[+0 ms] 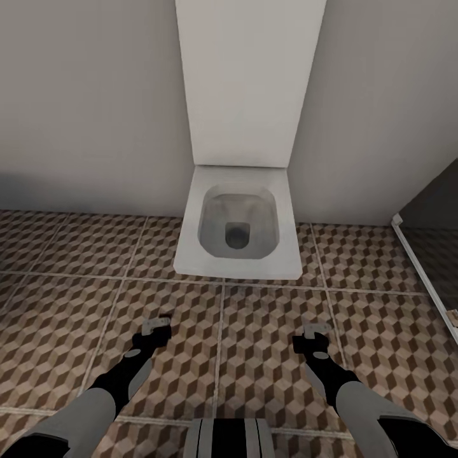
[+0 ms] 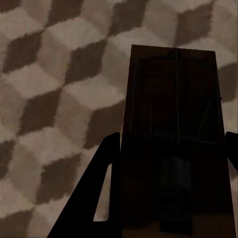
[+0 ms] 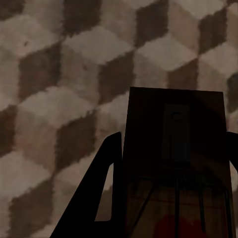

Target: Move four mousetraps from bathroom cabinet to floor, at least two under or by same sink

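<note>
Both arms reach forward over the cube-patterned bathroom floor (image 1: 219,343). My left gripper (image 1: 154,331) is shut on a mousetrap (image 1: 156,324), a flat board that the left wrist view shows dark between the fingers, with its wire parts (image 2: 173,114). A second mousetrap (image 1: 315,330) is held by my right gripper (image 1: 314,337), which is shut on it. In the right wrist view this board (image 3: 176,124) has a red spot near the wrist end. Each trap hangs above the tiles. The cabinet and the sink are out of view.
A white wall-hung toilet (image 1: 238,222) with a tall white panel (image 1: 248,76) behind it stands straight ahead against the grey wall. At the right a white-framed glass partition (image 1: 423,270) runs along the floor. Tiled floor stretches to the left and right of the toilet.
</note>
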